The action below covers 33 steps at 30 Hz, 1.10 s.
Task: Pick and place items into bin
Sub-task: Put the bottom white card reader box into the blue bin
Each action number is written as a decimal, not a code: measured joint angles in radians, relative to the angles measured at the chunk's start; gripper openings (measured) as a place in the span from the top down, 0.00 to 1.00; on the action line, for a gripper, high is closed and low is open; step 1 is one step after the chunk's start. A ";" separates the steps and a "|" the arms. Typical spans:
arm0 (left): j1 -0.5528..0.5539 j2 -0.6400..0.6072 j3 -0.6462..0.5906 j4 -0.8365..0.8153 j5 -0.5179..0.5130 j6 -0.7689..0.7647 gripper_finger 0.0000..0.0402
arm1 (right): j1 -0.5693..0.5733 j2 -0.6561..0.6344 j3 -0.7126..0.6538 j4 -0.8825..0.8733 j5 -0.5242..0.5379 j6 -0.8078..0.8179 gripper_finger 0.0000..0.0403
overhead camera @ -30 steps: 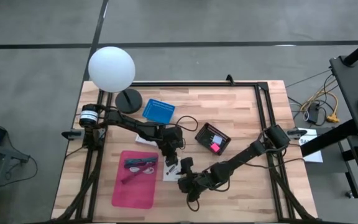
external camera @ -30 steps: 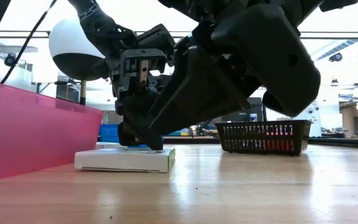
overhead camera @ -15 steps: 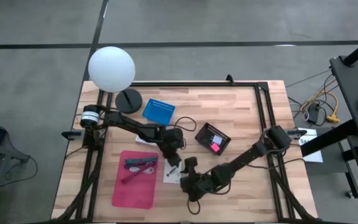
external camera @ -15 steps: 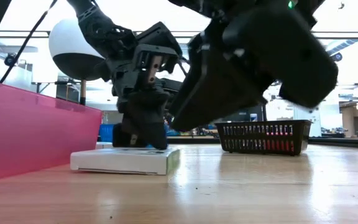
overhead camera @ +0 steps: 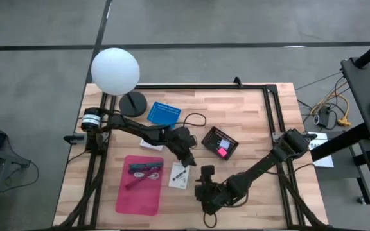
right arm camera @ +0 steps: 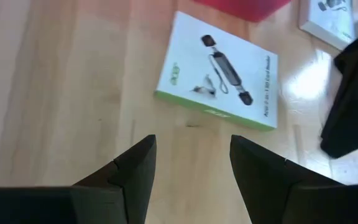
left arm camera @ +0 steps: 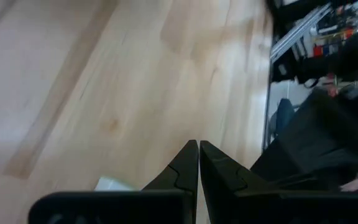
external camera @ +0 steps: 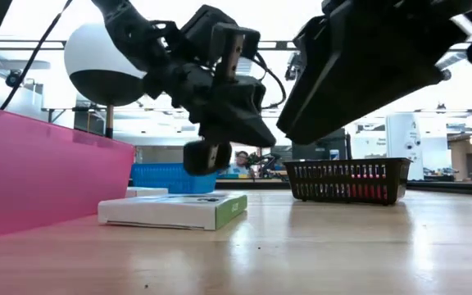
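My left gripper hangs above the flat box; tray left, basket right.

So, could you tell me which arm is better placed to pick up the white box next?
Probably the right: its tool is open and faces the white box. The left tool is shut and raised.

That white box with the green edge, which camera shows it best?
The right wrist view: the white box sits at upper centre, its printed top readable. The high view shows it small beside the pink bin; the low view shows only its side; the left wrist view perhaps a corner.
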 joint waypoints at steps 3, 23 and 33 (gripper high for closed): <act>-0.002 -0.036 -0.002 -0.074 -0.002 0.055 1.00 | 0.005 0.000 -0.001 -0.002 0.000 0.017 0.53; -0.048 -0.208 -0.004 -0.729 -0.220 0.025 1.00 | 0.003 0.001 -0.007 -0.043 0.053 0.025 0.53; -0.054 -0.130 -0.010 -0.738 -0.221 -0.043 1.00 | 0.003 0.002 -0.009 -0.055 0.054 0.024 0.56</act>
